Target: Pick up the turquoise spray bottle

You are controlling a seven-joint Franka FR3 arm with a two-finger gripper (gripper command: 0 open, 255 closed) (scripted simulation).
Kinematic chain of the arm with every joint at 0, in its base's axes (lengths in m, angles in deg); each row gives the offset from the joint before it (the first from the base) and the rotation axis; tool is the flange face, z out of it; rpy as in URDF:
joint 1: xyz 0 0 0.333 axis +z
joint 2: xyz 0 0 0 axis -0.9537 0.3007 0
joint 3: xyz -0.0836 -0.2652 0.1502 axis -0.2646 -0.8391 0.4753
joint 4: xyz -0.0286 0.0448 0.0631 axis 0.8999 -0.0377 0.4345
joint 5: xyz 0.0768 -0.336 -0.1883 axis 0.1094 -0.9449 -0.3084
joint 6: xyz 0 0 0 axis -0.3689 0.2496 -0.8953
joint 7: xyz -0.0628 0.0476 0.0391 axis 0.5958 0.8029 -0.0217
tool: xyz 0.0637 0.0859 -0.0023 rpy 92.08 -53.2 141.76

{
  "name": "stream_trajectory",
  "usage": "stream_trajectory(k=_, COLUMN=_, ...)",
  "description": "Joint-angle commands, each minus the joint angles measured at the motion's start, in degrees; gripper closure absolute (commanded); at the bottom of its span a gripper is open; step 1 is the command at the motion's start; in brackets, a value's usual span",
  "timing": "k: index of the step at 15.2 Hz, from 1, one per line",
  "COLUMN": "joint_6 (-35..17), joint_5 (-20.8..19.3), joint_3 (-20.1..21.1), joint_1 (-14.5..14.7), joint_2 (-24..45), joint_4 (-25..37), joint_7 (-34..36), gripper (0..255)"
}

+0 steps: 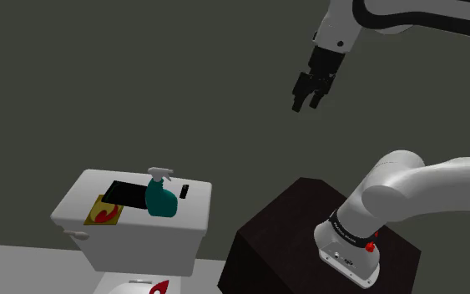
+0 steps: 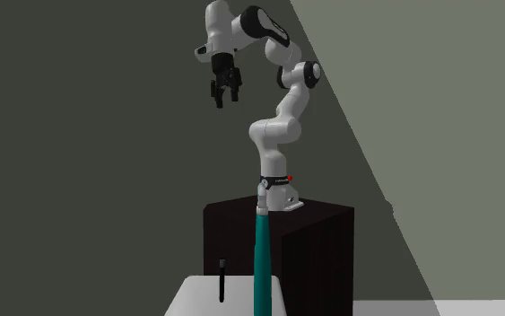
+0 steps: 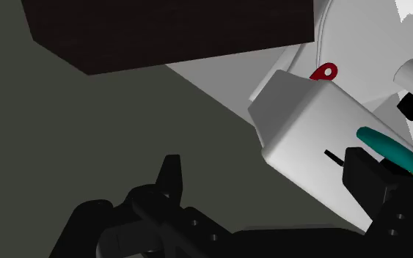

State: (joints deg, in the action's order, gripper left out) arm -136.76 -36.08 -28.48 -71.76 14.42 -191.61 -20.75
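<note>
The arm (image 1: 408, 179) rises from the dark stand (image 1: 283, 242) and holds its gripper (image 1: 307, 102) high in the air, well apart from everything. That looks like a ready pose ahead of a reach, so the pick is not yet begun. In the wrist view the two fingers stand apart with nothing between them: the claw is wide open and empty.

Beside the stand sits a white toilet tank (image 1: 141, 242), its lid shut, so the lid serves as a shelf. The teal bottle (image 1: 163, 200) stands upright near the middle of that lid, white trigger on top; it is opaque, so its fill cannot be told. Touching or just beside it lies a flat black slab (image 1: 124, 192), then a yellow-red packet (image 1: 103, 212), and a small black piece (image 1: 184, 190) on the bottle's other side.
</note>
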Motion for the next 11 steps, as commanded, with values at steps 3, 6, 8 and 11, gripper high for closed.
stream_trajectory(k=3, joint_6=-5.12, joint_5=0.87, joint_3=0.80, joint_1=1.24, joint_2=0.49, joint_4=-3.00, joint_7=-1.42, gripper=0)
stream_trajectory(k=6, joint_6=-13.03, joint_5=2.27, joint_3=2.06, joint_1=3.22, joint_2=1.99, joint_4=-6.93, joint_7=-3.61, gripper=0)
stream_trajectory(k=8, joint_6=-18.46, joint_5=3.26, joint_3=2.94, joint_1=4.61, joint_2=3.55, joint_4=-9.16, joint_7=-5.10, gripper=0)
stream_trajectory(k=11, joint_6=-26.81, joint_5=4.82, joint_3=4.29, joint_1=6.77, joint_2=6.73, joint_4=-11.85, joint_7=-7.44, gripper=0)
